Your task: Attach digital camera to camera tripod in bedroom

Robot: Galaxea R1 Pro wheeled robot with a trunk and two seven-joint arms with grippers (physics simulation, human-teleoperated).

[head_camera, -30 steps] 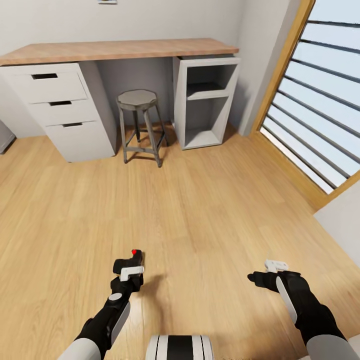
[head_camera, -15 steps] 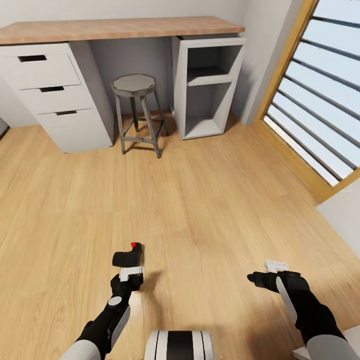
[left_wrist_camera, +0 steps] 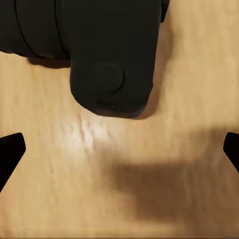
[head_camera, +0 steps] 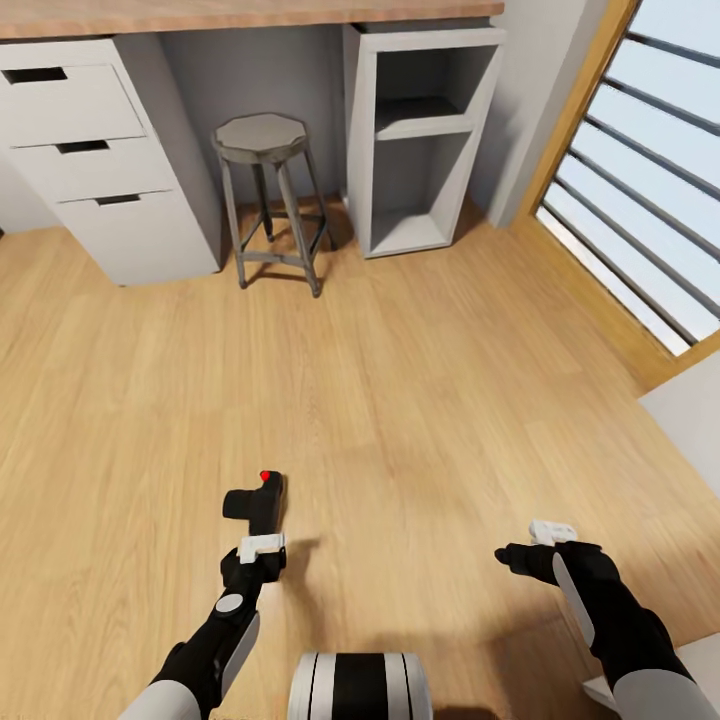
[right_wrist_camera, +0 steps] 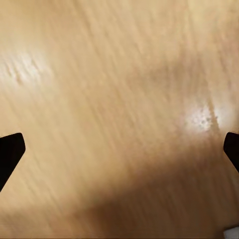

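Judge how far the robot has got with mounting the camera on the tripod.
Done: nothing yet. In hand: the left gripper points at the digital camera, which seems to lie on the floor just beyond its open jaws, not gripped. Left: grasp it, reach the tripod, attach it.

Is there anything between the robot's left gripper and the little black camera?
Nothing visible. The digital camera sits right at the left gripper, and the left wrist view shows its black body just ahead of the fingertips, with bare wood floor beyond. The tripod isn't visible, so that path can't be judged.
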